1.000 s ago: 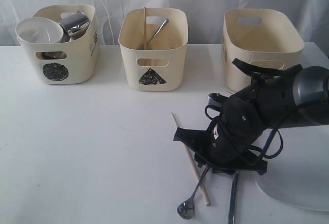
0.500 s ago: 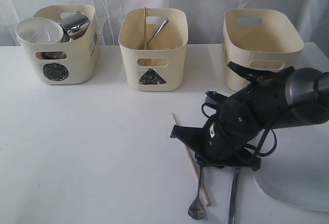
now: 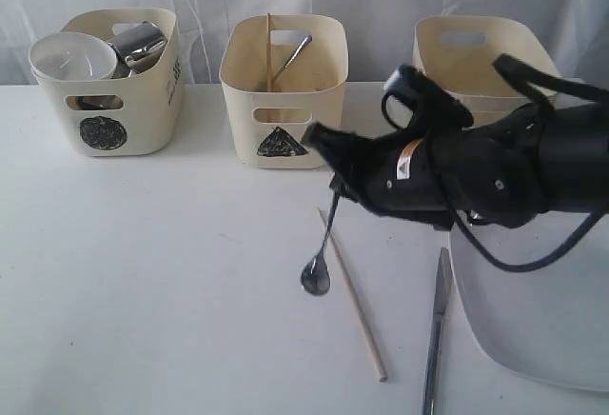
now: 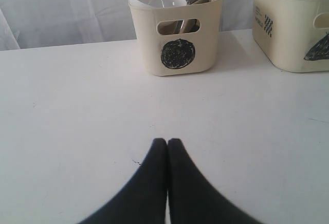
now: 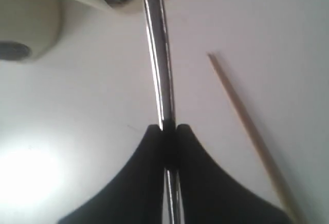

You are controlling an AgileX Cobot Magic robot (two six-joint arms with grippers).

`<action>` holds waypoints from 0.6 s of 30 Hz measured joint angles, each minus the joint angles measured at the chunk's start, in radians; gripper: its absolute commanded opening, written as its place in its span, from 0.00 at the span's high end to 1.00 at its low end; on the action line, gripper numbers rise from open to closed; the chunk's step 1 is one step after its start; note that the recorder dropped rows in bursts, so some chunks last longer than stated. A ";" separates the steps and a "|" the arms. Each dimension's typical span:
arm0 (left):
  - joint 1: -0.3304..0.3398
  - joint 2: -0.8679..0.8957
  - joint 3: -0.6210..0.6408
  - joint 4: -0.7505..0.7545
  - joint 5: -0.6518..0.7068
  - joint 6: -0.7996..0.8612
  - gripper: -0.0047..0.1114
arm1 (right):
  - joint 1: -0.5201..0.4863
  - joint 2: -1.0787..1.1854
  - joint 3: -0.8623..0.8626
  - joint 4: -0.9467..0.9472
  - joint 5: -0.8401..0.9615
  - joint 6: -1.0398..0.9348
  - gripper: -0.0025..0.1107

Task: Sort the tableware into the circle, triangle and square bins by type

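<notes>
My right gripper [image 3: 335, 187] is shut on the steel spoon [image 3: 317, 265], which hangs bowl-down just in front of the triangle bin [image 3: 284, 91]. In the right wrist view the fingertips [image 5: 154, 134] pinch the spoon's shaft [image 5: 157, 54]. One wooden chopstick [image 3: 352, 296] and the knife [image 3: 435, 325] lie on the table; the white plate [image 3: 533, 320] lies at the right. The circle bin [image 3: 114, 101] holds a white bowl [image 3: 71, 56] and a steel mug [image 3: 141, 44]. The triangle bin holds a chopstick [image 3: 268, 49] and a fork [image 3: 290, 58]. My left gripper [image 4: 167, 142] is shut and empty.
The square bin [image 3: 476, 53] stands at the back right, partly behind my right arm. A white curtain closes off the back. In the left wrist view the circle bin [image 4: 177, 54] stands ahead over bare white table [image 4: 77, 106], with the triangle bin [image 4: 293, 34] at the edge.
My right gripper closed on the spoon, lifted it from beside the chopstick and knife, and carried it up and back toward the triangle bin. The left gripper has stayed still.
</notes>
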 measured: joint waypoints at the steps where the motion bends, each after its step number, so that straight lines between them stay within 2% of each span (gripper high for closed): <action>1: 0.000 0.000 0.000 0.000 0.000 0.000 0.94 | -0.013 -0.004 -0.009 0.000 -0.026 0.000 0.98; 6: 0.000 0.000 0.000 0.000 0.000 0.000 0.94 | -0.098 0.006 -0.107 -0.002 -0.055 -0.042 0.98; 10: 0.000 0.000 0.000 0.000 0.000 0.000 0.94 | -0.153 0.052 -0.249 -0.004 -0.055 -0.140 0.98; 18: 0.000 0.000 0.000 0.000 0.000 0.000 0.94 | -0.204 0.186 -0.527 -0.006 -0.064 -0.218 0.98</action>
